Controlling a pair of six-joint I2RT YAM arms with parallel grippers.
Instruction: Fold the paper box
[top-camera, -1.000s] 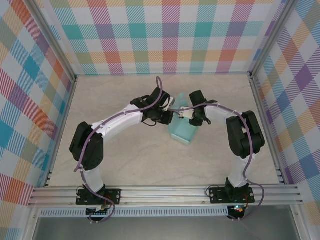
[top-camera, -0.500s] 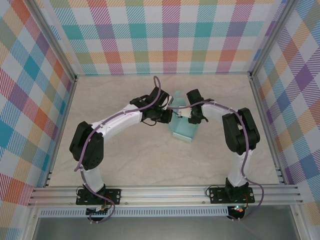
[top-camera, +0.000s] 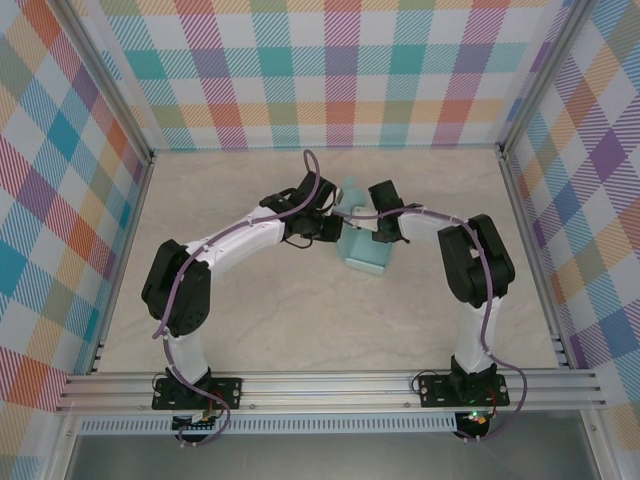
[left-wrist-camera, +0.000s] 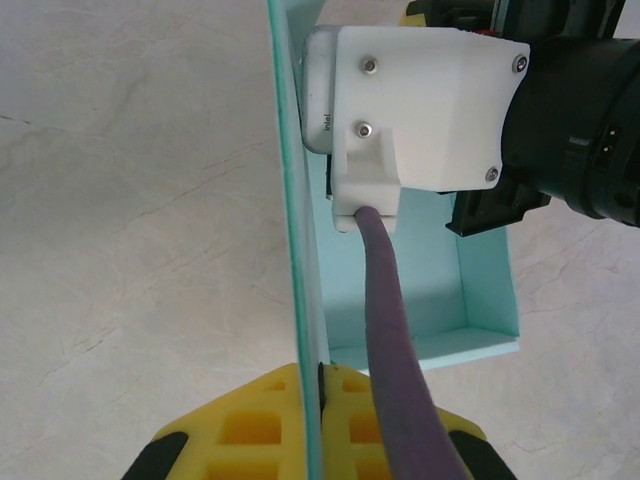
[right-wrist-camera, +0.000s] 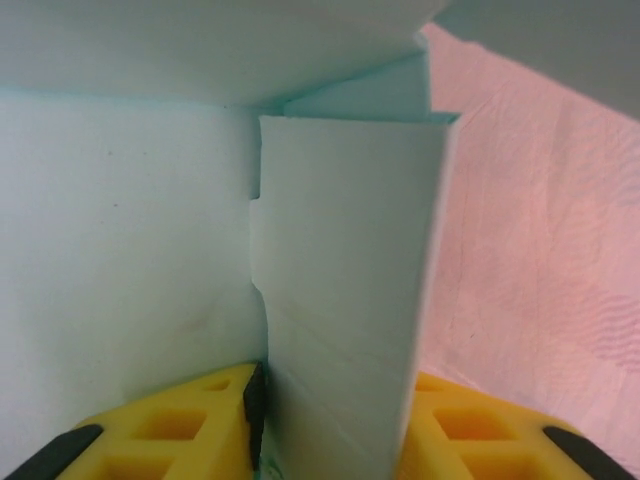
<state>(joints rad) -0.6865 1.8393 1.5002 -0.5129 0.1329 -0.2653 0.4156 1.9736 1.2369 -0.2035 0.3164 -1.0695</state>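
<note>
Now the pale aqua thin-card paper box (top-camera: 366, 254), mid-frame in top view, is shifting slightly up-frame as the right gripper (right-wrist-camera: 335, 400) is pushing in astride a flap (right-wrist-camera: 345, 260) (can't tell if clamped), left gripper (left-wrist-camera: 320, 385) pinching a side wall (left-wrist-camera: 298, 250) tight, so the wall fold is likely progressing.

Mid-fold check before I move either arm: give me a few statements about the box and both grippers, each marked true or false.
1. The left gripper is shut on a thin upright wall of the paper box. True.
2. The paper box lies as a flat, unfolded sheet. False: several walls stand up, and the left wrist view shows a floor with walls around it.
3. A folded panel of the box sits between the fingers of the right gripper. True.
4. The box rests at the near edge of the table. False: it sits around the middle of the table, between the two grippers.
</note>
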